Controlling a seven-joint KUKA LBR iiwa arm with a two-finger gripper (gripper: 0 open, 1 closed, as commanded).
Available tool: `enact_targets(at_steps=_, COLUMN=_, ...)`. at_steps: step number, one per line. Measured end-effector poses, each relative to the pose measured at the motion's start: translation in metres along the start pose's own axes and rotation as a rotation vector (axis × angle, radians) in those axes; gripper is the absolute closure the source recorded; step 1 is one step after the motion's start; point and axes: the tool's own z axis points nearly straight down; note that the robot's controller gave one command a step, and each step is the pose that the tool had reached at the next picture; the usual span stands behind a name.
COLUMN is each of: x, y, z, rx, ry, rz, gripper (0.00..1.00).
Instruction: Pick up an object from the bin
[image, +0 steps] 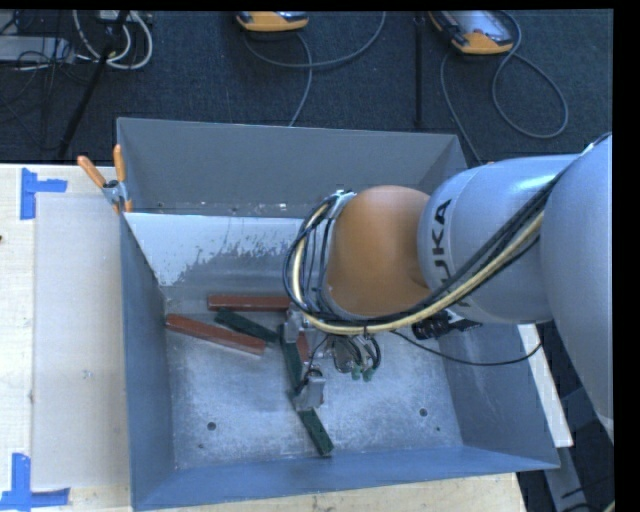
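The grey metal bin (200, 440) is taking the KUKA arm (520, 240) in from the right, its orange cover (375, 250) hanging over the bin's middle. Two brown sticks (215, 333) and a dark green stick (245, 324) are lying crossed left of centre. The gripper (312, 385) is sitting low over the upper part of another dark green stick (318, 432), whose long axis is running steeply from the middle towards the near wall, lower end pointing slightly right; whether the gripper is open or closed I cannot tell.
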Motion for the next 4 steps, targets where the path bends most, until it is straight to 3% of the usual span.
enact_targets(at_steps=1, x=-0.053, y=-0.019, z=0.060, rx=0.000, ry=-0.002, rz=-0.245, gripper=0.00)
enact_targets(at_steps=2, x=-0.056, y=-0.018, z=0.053, rx=-0.001, ry=-0.009, rz=-0.243, gripper=1.00)
enact_targets(at_steps=3, x=-0.054, y=-0.019, z=0.058, rx=0.000, ry=-0.005, rz=-0.242, gripper=0.00)
enact_targets(at_steps=4, x=-0.079, y=-0.078, z=0.040, rx=0.004, ry=-0.006, rz=-0.227, gripper=0.00)
